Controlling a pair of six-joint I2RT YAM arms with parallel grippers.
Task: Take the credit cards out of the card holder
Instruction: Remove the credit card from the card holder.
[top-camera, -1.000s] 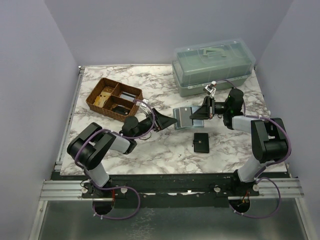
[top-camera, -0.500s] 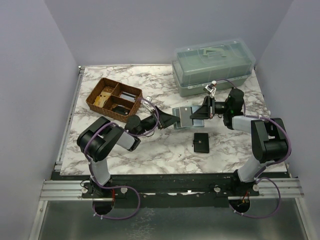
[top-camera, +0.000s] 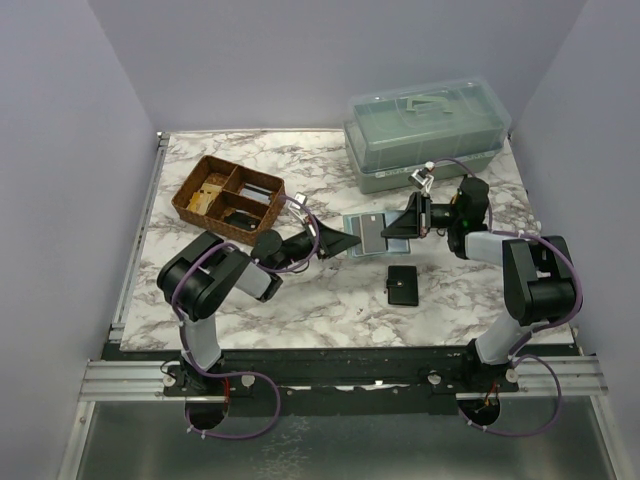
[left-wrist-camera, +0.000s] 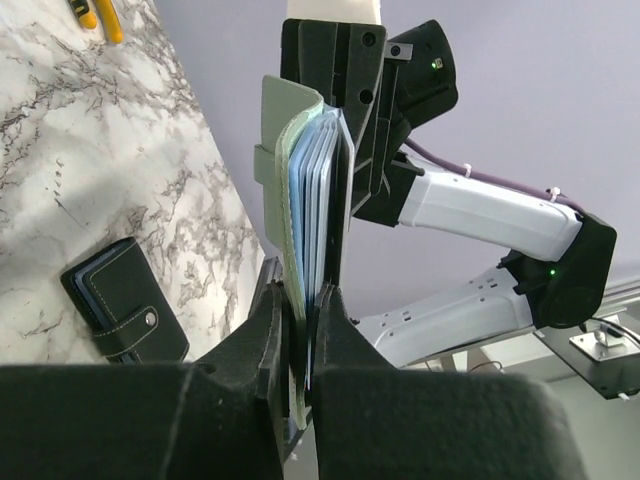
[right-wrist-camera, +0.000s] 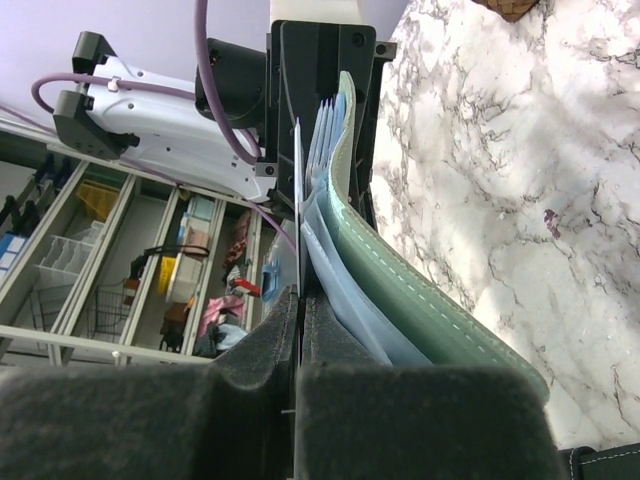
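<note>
The sage-green card holder (top-camera: 367, 232) hangs open above the table's middle, stretched between my two grippers. My left gripper (top-camera: 343, 243) is shut on its left edge; in the left wrist view the jaws (left-wrist-camera: 305, 300) pinch the green cover (left-wrist-camera: 273, 130) together with pale blue credit cards or sleeves (left-wrist-camera: 312, 190). From the right, my right gripper (top-camera: 402, 226) is shut on a very thin leaf (right-wrist-camera: 297, 200) at the holder's inner side (right-wrist-camera: 300, 300). Whether that leaf is a card or a sleeve I cannot tell. The green cover (right-wrist-camera: 410, 290) bows away beside those fingers.
A black snap wallet (top-camera: 402, 285) lies on the marble just in front of the held holder, also visible as a black wallet (left-wrist-camera: 120, 315) in the left wrist view. A wicker basket (top-camera: 184, 205) sits back left. A lidded clear plastic box (top-camera: 425, 125) stands back right.
My left gripper slid a little right onto the holder's edge and went from open to shut on it. The right gripper stayed still and shut.
</note>
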